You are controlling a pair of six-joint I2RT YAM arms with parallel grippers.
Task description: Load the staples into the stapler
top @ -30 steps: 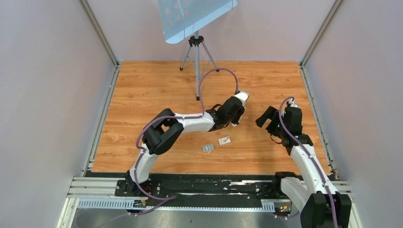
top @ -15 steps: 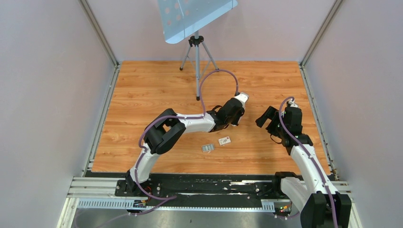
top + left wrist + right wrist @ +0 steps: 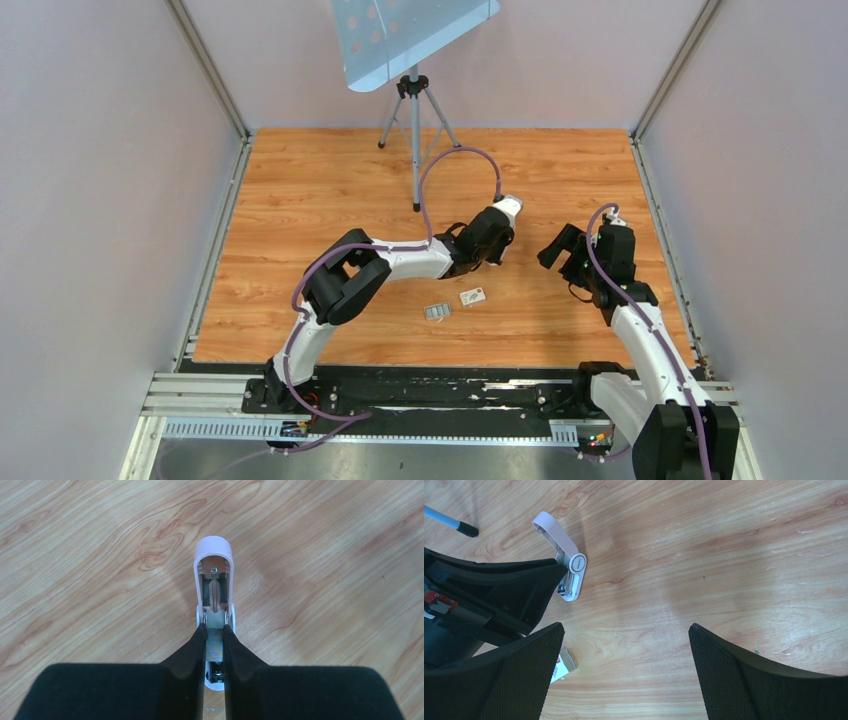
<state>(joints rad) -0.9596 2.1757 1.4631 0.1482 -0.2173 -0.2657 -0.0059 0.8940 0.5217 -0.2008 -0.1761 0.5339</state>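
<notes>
The left pincer [image 3: 214, 639] is clamped narrowly on a strip of staples, over the base of the tiny pale pink plastic stapler [image 3: 213, 555]. The stapler's long axis runs straight away from the wrist, its lid swung open. The black fingers [image 3: 192, 650] hide its near end. The right pincer [image 3: 625, 630] gapes wide and empty nearby, over the wooden tabletop [image 3: 734, 555].

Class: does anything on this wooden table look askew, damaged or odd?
Only the tiny pale pink stapler: its lid stands swung up at an angle from the base, which lies under the strip of staples pinched between the left fingers. It looks opened, not broken.
</notes>
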